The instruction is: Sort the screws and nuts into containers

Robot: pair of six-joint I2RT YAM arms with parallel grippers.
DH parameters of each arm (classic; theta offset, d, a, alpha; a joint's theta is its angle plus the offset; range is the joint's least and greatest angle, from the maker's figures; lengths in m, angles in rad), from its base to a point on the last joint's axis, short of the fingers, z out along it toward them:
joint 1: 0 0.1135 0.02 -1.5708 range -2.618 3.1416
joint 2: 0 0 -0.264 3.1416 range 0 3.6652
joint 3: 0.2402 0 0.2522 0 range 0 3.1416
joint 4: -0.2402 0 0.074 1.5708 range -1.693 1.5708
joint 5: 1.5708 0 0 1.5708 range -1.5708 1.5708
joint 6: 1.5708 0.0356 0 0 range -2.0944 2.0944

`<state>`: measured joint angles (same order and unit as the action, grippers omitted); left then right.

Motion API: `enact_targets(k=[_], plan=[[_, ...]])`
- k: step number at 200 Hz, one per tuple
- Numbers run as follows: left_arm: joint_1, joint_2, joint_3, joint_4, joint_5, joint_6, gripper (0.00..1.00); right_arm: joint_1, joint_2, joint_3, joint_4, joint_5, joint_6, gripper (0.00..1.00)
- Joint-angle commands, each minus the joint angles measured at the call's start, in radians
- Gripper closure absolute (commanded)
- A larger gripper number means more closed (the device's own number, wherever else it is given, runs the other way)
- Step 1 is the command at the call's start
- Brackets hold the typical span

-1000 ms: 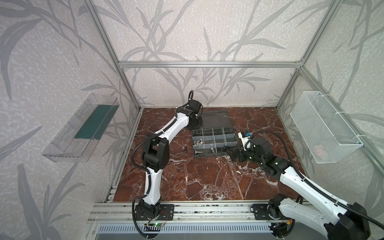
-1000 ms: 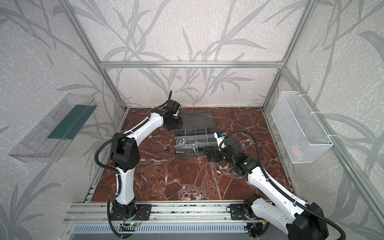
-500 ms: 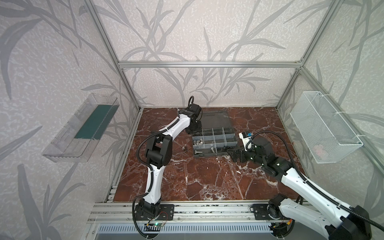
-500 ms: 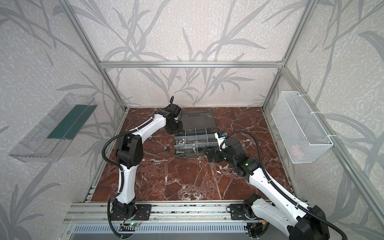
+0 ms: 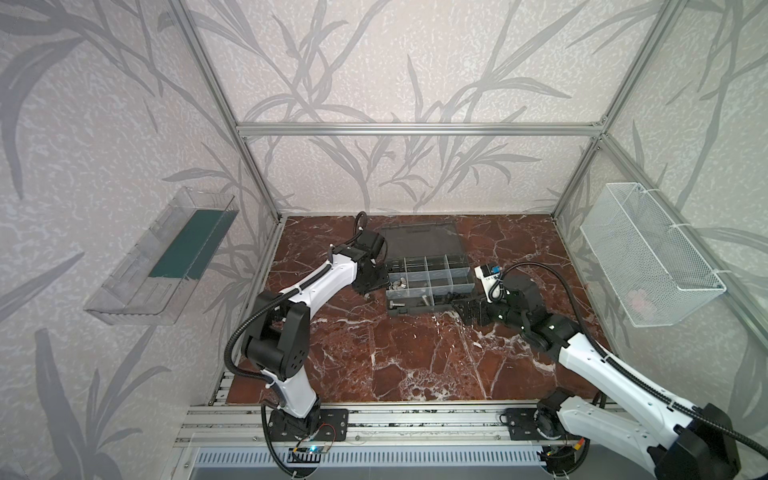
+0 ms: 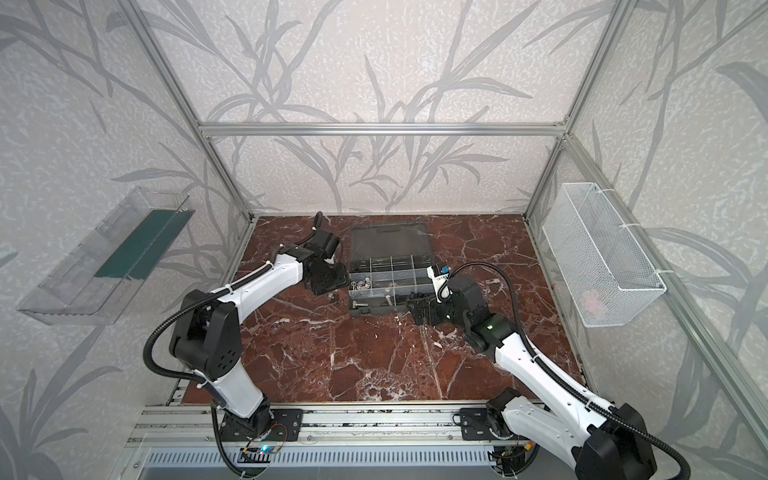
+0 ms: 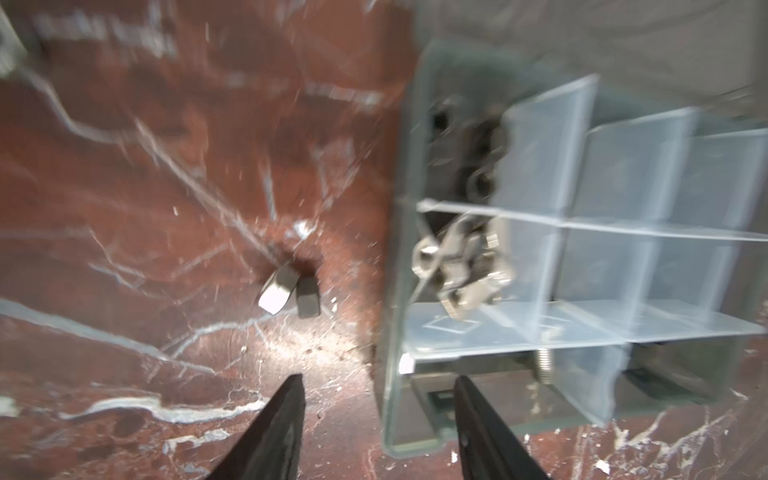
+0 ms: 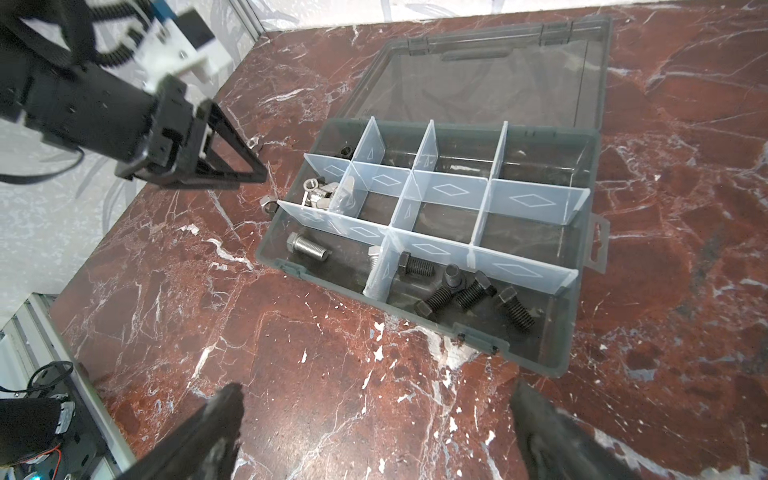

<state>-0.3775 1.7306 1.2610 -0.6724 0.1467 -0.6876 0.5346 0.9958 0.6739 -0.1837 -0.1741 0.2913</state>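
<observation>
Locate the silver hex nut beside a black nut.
Left wrist view: the silver hex nut lies on the red marble tabletop, outside the grey plastic case's left-arm side.

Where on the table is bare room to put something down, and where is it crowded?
Free: the wide table patch between case and front rail; also right of the lid. Crowded: left of the case, with the left gripper and loose nuts.
</observation>
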Motion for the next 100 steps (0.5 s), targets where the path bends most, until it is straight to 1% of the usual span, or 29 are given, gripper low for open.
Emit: enact_targets(k=[1,13,31,40,71,100], plan=[[0.021,-0.003,-0.042,0.100,0.040,-0.078,0.44,-0.004,-0.001,-0.010,0.020,-0.009,0.005,0.01],[0.029,0.009,-0.045,0.108,0.034,-0.080,0.44,-0.004,-0.003,-0.011,0.016,-0.008,0.004,0.01],[0.056,0.033,-0.066,0.158,0.072,-0.098,0.44,-0.004,-0.012,-0.014,0.014,-0.002,0.004,0.01],[0.061,0.049,-0.069,0.170,0.074,-0.101,0.45,-0.004,-0.014,-0.014,0.011,0.001,0.003,0.01],[0.061,0.090,-0.072,0.193,0.094,-0.106,0.51,-0.004,-0.020,-0.015,0.004,0.007,0.000,0.01],[0.056,0.093,-0.087,0.198,0.095,-0.110,0.55,-0.005,-0.016,-0.013,0.007,0.008,-0.002,0.01]])
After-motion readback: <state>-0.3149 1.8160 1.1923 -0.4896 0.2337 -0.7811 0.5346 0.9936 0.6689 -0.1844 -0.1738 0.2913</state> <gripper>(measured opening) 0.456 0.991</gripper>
